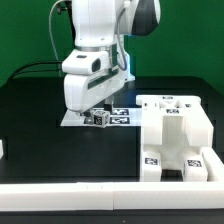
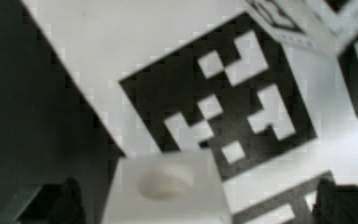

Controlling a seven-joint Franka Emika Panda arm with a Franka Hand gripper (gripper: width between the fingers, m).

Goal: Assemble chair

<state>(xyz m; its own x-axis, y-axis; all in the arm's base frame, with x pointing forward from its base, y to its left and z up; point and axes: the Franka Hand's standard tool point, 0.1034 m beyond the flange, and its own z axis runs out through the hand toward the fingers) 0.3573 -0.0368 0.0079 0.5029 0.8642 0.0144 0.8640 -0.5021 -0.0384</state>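
Note:
The chair's partly joined white structure [image 1: 176,137] stands on the black table at the exterior view's right, with tags on its top and front. A small white tagged block [image 1: 99,118] sits on the marker board [image 1: 123,117], directly under my gripper [image 1: 97,108]. In the wrist view a white piece with a round hole [image 2: 163,180] lies between the two dark fingers [image 2: 51,203], with a gap to each of them. My gripper [image 2: 197,208] is open and holds nothing. The marker board's large tag [image 2: 220,95] fills the view behind the piece.
A white rail [image 1: 100,190] runs along the table's front edge. A small white object [image 1: 2,150] shows at the exterior view's left edge. A dark cable [image 1: 40,68] trails at the back left. The arm's body hides part of the marker board.

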